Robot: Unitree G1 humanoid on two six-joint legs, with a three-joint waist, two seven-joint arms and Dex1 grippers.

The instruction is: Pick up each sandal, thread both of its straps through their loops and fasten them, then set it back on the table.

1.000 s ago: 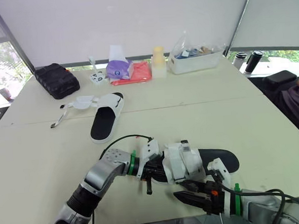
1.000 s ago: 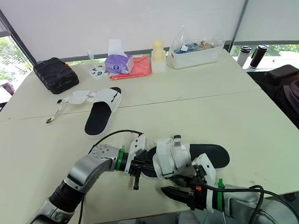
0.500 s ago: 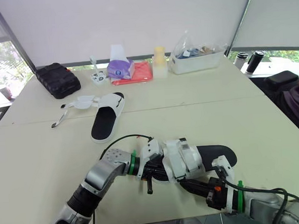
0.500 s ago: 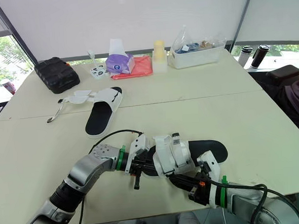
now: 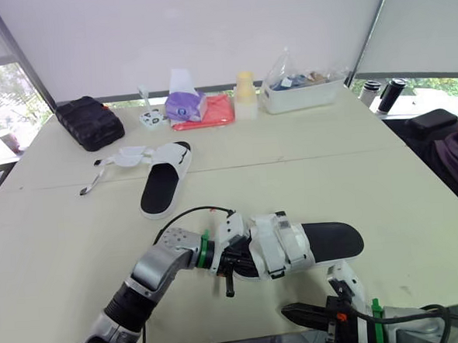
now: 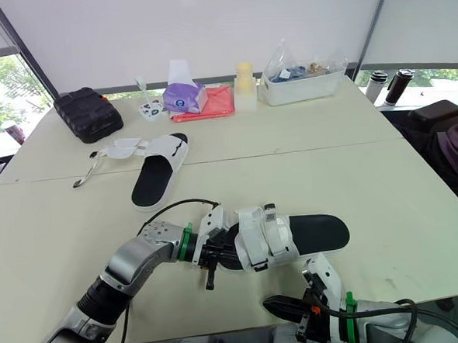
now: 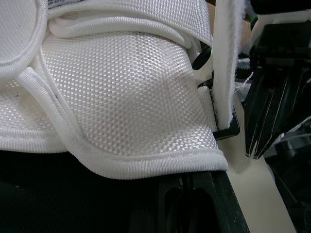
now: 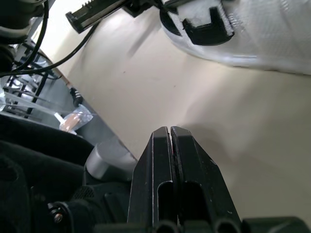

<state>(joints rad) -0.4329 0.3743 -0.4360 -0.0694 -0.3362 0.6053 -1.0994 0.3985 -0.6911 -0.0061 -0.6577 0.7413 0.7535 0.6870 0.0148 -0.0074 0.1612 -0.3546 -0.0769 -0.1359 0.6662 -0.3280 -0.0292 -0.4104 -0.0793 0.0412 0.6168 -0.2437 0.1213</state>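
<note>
Pulled back from the strap side of the near sandal (image 5: 326, 239), the right claw (image 6: 272, 302) now hovers low over the bench (image 5: 385, 185) by its near edge, a clear gap between it and the shoe; a second ago it was tucked in against the white straps (image 5: 278, 242). Its fingers (image 8: 169, 141) are pressed together with nothing between them. The left claw (image 5: 233, 258) has not shifted and sits at the toe end of that sandal. I cannot tell whether it is clamped on the shoe or only braced against it. The sandal itself lies flat on the bench in front of the robot, heel toward the robot's right, and has settled a little flatter than before.

Both straps look wrapped over the upper, and in the left wrist view one strap end (image 7: 224, 58) runs down to a black loop (image 7: 226, 131). Whether it is fully pressed down is hard to judge. To finish this step well, I would have the right claw return and press along the strap's free end while the left steadies the toe, then let go without dragging the shoe.

The far sandal (image 5: 164, 183) has not moved, its straps (image 5: 127, 156) splayed open beside it, so I judge it is not yet done.
</note>
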